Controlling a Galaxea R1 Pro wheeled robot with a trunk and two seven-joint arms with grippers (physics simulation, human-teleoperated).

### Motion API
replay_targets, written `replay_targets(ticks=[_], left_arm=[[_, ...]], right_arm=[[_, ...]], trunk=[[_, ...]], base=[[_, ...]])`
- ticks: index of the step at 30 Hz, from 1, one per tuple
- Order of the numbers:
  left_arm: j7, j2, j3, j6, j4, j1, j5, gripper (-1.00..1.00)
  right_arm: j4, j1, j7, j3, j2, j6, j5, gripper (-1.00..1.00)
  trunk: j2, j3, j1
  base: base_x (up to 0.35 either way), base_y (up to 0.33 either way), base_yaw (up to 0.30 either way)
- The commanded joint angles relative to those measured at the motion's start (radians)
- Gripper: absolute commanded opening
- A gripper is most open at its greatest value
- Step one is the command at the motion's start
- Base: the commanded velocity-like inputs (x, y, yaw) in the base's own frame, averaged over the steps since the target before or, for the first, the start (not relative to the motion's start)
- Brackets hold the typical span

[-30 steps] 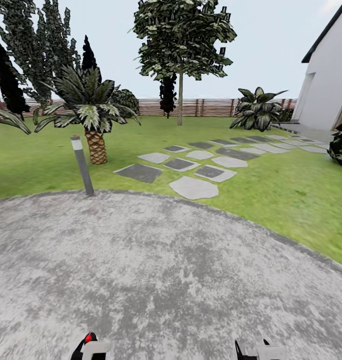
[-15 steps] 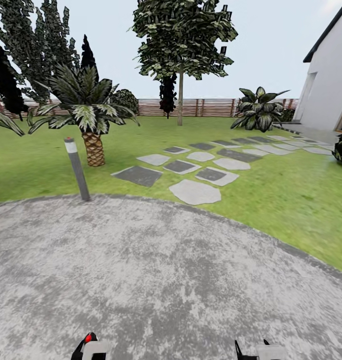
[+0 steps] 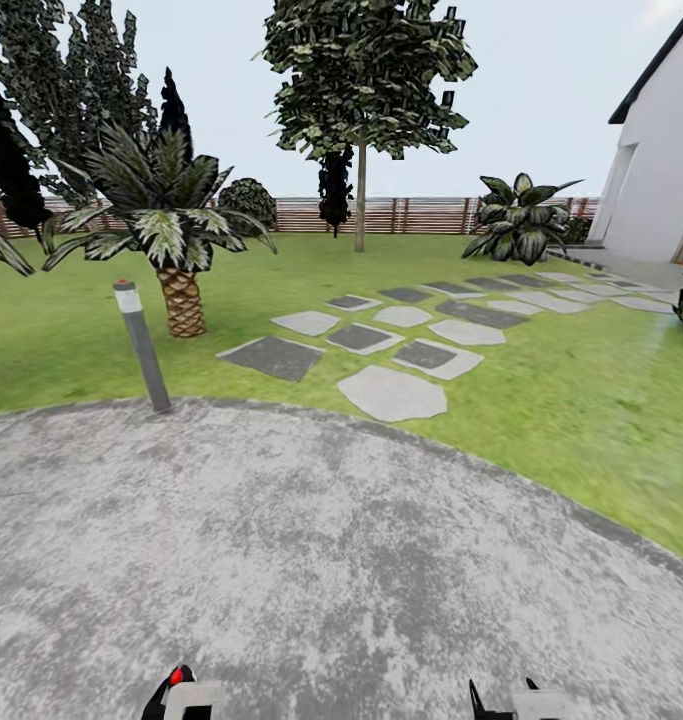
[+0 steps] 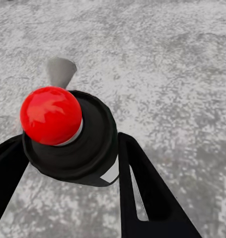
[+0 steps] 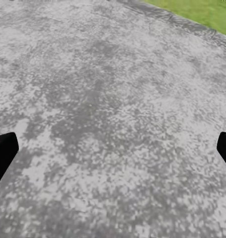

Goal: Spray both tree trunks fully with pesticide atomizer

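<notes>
The left gripper (image 4: 68, 163) is clenched around the pesticide atomizer (image 4: 68, 139), a black canister with a red top, held over the grey stone patio (image 3: 331, 560). The right gripper (image 5: 113, 148) is spread wide, holding nothing. One pale-trunked tree (image 3: 360, 190) stands at the lawn's far edge, by the fence (image 3: 421, 214). Pickup looks done; spraying both trunks remains.
</notes>
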Motion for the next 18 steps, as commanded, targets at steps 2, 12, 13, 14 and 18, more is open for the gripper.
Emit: replay_targets(ticks=[2,12,13,14,18], left_arm=[[0.000,0.000,0.000,0.000,0.000,0.000,0.000,-1.00],[0.000,0.000,0.000,0.000,0.000,0.000,0.000,-1.00],[0.000,0.000,0.000,0.000,0.000,0.000,0.000,-1.00],[0.000,0.000,0.000,0.000,0.000,0.000,0.000,-1.00],[0.000,0.000,0.000,0.000,0.000,0.000,0.000,-1.00]], right_arm=[[0.000,0.000,0.000,0.000,0.000,0.000,0.000,1.00],[0.000,0.000,0.000,0.000,0.000,0.000,0.000,1.00],[0.000,0.000,0.000,0.000,0.000,0.000,0.000,1.00],[0.001,0.000,0.000,0.000,0.000,0.000,0.000,1.00],[0.000,0.000,-0.002,-0.001,0.000,0.000,-0.001,1.00]], trunk=[[0.000,0.000,0.000],[0.000,0.000,0.000],[0.000,0.000,0.000],[0.000,0.000,0.000],[0.000,0.000,0.000]], base=[[0.339,0.000,0.000],[0.339,0.000,0.000],[0.339,0.000,0.000],[0.339,0.000,0.000],[0.339,0.000,0.000]])
